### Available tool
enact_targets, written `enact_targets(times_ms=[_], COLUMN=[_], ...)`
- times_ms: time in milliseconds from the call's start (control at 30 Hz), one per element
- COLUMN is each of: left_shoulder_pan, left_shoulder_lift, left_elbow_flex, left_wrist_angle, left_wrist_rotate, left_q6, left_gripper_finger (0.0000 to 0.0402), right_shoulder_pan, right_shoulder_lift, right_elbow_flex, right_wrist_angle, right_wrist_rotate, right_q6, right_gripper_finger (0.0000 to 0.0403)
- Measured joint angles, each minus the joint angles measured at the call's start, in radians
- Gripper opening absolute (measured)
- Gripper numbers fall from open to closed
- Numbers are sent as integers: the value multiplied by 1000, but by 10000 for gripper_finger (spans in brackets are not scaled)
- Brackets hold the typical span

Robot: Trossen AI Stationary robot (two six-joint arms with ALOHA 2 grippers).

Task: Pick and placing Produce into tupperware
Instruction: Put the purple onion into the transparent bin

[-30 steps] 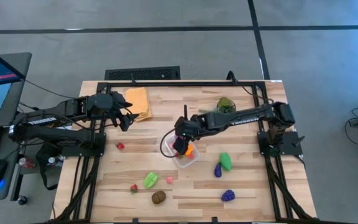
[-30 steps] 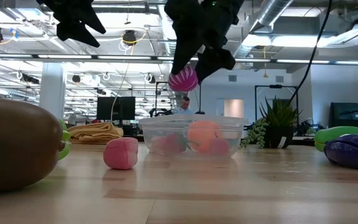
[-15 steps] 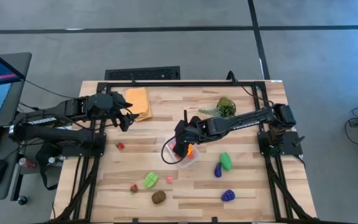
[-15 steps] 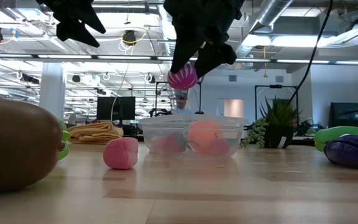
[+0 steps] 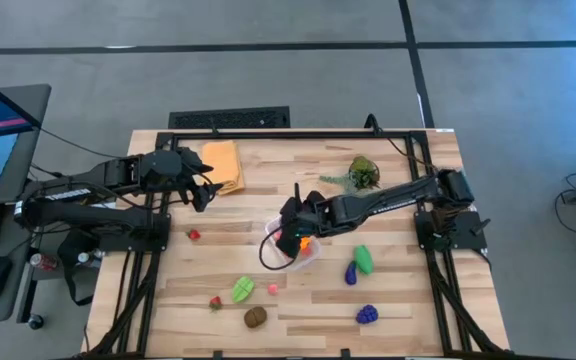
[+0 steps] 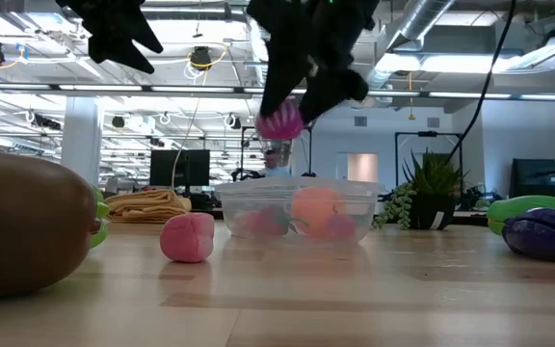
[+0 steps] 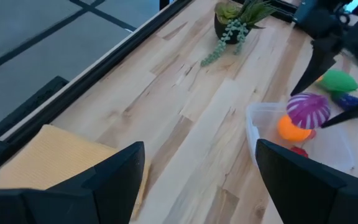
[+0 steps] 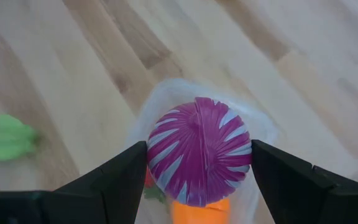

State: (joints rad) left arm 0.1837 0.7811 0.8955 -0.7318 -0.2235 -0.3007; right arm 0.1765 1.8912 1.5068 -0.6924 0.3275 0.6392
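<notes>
From the high view, the right pincer (image 5: 290, 238) is hanging directly over the tupperware (image 5: 306, 255) near the middle of the worktop (image 5: 268, 190), while the left pincer (image 5: 204, 192) is waiting well apart beside the folded cloth (image 5: 222, 163), its fingers standing apart and empty. In the low view, the right pincer (image 6: 292, 101) is gripping a purple striped ball (image 6: 280, 122), a piece of produce, above the tupperware (image 6: 297, 210), clear of its rim, with orange and pink pieces already lying inside. The left wrist view is showing the ball (image 7: 307, 110) clamped between the other arm's dark fingers, right over the tupperware (image 7: 263, 124) and the orange piece (image 7: 291, 130) in it. In the right wrist view, the ball (image 8: 197, 151) is filling the gap between the pincer's fingers (image 8: 120, 176), with the tupperware's clear rim (image 8: 160, 93) directly beneath. To do the drop well, I judge the pincer should be lowering the ball closer to the rim and centring it before letting go, so it is not bouncing off the pieces underneath and out onto the worktop.
</notes>
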Motion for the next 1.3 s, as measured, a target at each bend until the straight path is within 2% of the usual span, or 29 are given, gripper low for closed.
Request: enact_targets(times_ms=[267,633,1300], left_shoulder_pan=[0,1,1], left_shoulder_lift=[0,0,0], left_elbow_flex=[0,0,0], left_wrist_angle=[-77,-89,-85], left_wrist_rotate=[-27,-96,-208], left_q6=[44,88,54], left_gripper_finger=[297,297,297], right_shoulder_pan=[15,-18,-49], right_shoulder_lift=[93,95,103], right_elbow_flex=[1,1,2], right_wrist_angle=[27,47,24], right_wrist_rotate=[-17,-13,-16], right_q6=[78,96,87], right_gripper_finger=[301,301,301])
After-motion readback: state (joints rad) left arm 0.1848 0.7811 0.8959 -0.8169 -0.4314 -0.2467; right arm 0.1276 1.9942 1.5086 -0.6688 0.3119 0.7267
